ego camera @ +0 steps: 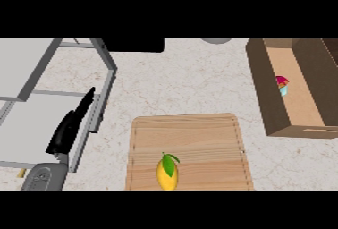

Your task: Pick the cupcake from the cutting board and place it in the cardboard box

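The cupcake (282, 85), with a red top and a pale blue cup, sits inside the cardboard box (277, 120) at the right, close to the box's left wall. The wooden cutting board (198, 134) lies at the lower middle, and only a yellow mango with green leaves (167, 172) rests on it near the front edge. My left hand (69, 125) shows at the left, black, with straight fingers pointing up over the shelf's edge, away from the board. My right hand does not show in the view.
A two-tier shelf (40, 103) with a grey frame fills the left side. A black object (135, 44) sits at the back edge, and a grey round thing (216, 40) peeks in at the top. Speckled counter (178, 80) lies between shelf, board and box.
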Robot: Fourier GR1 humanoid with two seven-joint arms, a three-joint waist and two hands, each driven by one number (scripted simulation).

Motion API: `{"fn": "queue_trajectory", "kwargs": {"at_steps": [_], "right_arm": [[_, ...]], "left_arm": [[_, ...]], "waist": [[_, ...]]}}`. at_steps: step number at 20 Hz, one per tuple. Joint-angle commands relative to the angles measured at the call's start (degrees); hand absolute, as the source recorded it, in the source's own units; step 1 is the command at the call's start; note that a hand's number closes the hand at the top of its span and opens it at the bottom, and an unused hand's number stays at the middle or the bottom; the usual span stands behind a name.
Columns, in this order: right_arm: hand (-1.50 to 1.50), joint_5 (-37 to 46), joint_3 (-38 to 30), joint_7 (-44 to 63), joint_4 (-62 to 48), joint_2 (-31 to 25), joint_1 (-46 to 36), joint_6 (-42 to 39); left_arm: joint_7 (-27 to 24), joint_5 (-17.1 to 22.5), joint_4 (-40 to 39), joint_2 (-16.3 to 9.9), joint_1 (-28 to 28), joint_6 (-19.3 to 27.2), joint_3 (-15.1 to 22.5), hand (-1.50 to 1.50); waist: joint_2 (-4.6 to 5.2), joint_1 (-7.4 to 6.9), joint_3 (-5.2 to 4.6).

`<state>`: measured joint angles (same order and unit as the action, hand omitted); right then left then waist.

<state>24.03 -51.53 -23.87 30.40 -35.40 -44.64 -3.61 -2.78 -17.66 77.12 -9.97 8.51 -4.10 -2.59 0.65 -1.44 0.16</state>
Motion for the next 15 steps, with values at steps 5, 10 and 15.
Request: {"fn": "queue_trajectory", "kwargs": {"at_steps": [5, 10, 15], "right_arm": [[-1.5, -4.3, -4.4, -13.0, -10.8, -8.7, 6.1, -2.1], [-1.5, -5.1, -4.5, -15.1, -14.6, -13.2, 7.4, -4.1], [-1.5, -4.5, -3.2, -18.1, -17.1, -15.0, 10.1, -6.7]], "left_arm": [[0.4, 0.2, 1.6, -1.1, 0.1, -1.0, -0.4, 0.0], [3.2, 0.9, 2.7, -0.4, 1.6, -1.3, -0.6, 0.0], [0.6, 0.7, 1.7, -1.1, 0.1, -1.6, -0.7, 0.0]], "waist": [[0.3, -0.37, 0.14], [0.31, -0.58, 0.19], [0.3, -0.76, 0.21]]}}
